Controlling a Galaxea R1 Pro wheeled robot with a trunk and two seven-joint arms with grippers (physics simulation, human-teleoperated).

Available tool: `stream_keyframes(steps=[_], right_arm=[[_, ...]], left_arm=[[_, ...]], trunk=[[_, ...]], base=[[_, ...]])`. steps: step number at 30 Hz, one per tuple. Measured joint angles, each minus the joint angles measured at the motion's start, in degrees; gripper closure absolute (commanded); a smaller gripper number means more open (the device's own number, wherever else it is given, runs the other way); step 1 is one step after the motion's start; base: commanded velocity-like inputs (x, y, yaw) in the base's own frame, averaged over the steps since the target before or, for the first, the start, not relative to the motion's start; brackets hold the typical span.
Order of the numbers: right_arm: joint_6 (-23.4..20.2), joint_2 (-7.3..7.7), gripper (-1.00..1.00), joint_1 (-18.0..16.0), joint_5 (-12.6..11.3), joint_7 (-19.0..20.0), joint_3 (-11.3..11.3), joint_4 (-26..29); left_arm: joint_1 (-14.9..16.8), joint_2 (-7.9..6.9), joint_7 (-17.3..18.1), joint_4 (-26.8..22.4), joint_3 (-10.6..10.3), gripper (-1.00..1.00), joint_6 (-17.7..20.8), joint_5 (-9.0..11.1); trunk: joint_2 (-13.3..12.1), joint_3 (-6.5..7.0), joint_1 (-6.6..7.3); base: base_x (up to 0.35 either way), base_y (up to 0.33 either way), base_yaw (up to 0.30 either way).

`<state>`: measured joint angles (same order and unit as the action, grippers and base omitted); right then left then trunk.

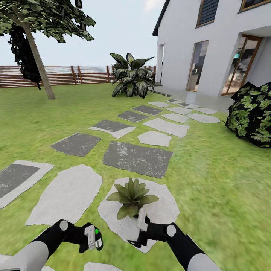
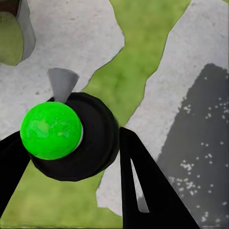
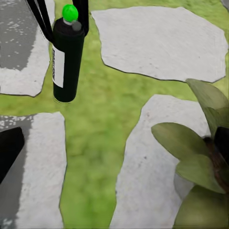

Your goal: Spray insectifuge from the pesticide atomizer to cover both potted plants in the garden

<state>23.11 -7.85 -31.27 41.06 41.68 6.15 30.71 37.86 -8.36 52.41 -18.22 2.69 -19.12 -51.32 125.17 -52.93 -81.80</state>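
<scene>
Green-capped atomizer (image 1: 93,237) stands upright, clamped in your left gripper (image 1: 89,238). One plant (image 1: 131,197) lies ahead and to its right, beside your right gripper (image 1: 142,223), whose state I cannot tell.

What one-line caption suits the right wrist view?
The left gripper holds the spray bottle upright over grass, beside a potted plant on a pale stepping stone.

Both arms reach forward, low and near. Left gripper (image 1: 92,238) has its fingers (image 2: 148,191) clamped on the pesticide atomizer (image 1: 94,237), held upright. Right gripper (image 1: 141,226) sits just right of it, fingers angled down; spread unclear.
</scene>
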Motion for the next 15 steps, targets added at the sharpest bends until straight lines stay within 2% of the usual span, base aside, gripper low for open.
stream_keyframes(steps=[5, 7, 8, 9, 10, 11, 12, 13, 15], right_arm=[[0.2, 0.31, -1.0, 0.0, 0.0, -0.4, -0.3, -2.8], [0.2, 1.52, -1.0, 0.0, 0.0, -0.6, -0.4, -3.9], [0.2, 3.05, -1.0, 0.0, -0.1, -1.3, -0.5, -4.6], [0.6, 6.21, -1.0, 0.3, -14.2, -19.7, 0.0, -12.6], [0.7, 14.18, -1.0, 0.4, -14.1, -22.9, -0.4, -20.3], [0.7, 18.8, -1.0, 0.3, -14.2, -22.9, -0.6, -20.2], [0.7, 18.36, -1.0, 0.3, -14.2, -22.9, -0.6, -20.2], [0.8, 15.59, -1.0, 0.3, -14.2, -22.9, -0.3, -20.1], [0.8, 15.53, -1.0, 0.3, -14.2, -22.9, -0.4, -20.1]], left_arm=[[0.0, -0.56, -0.6, 0.1, 0.5, 1.0, 0.7, 0.6], [0.0, -0.66, -1.9, 0.1, 0.7, 1.0, 0.9, 0.7], [0.0, -0.7, -3.3, 0.1, 1.2, 1.0, 1.1, 0.8], [0.1, 1.1, -2.8, -0.4, 9.5, 1.0, 7.7, -0.5], [0.0, 1.21, -2.6, -0.3, 9.8, 1.0, 7.9, -0.7], [0.0, 1.24, -2.6, -0.2, 9.8, 1.0, 7.9, -0.8], [0.0, 1.3, -2.6, -0.1, 9.8, 1.0, 7.8, -0.8], [0.0, 1.38, -2.6, 0.0, 9.9, 1.0, 7.7, -0.8], [0.0, 1.43, -2.6, 0.0, 9.9, 1.0, 7.4, -0.7]], trunk=[[0.0, 0.0, 0.0], [0.0, 0.0, 0.0], [0.0, 0.0, 0.0], [0.0, 0.0, 0.0], [0.0, -0.01, -0.01], [0.0, 0.0, 0.0], [0.0, 0.0, 0.0], [0.0, 0.0, 0.0], [0.0, 0.0, 0.0]], base=[[0.0, 0.0, 0.0], [0.0, 0.0, 0.0], [0.0, 0.0, 0.0], [0.0, 0.0, 0.0], [0.0, 0.0, 0.0], [0.0, 0.0, 0.0], [0.0, 0.0, 0.0], [0.0, 0.0, 0.0], [0.0, 0.0, 0.0]])
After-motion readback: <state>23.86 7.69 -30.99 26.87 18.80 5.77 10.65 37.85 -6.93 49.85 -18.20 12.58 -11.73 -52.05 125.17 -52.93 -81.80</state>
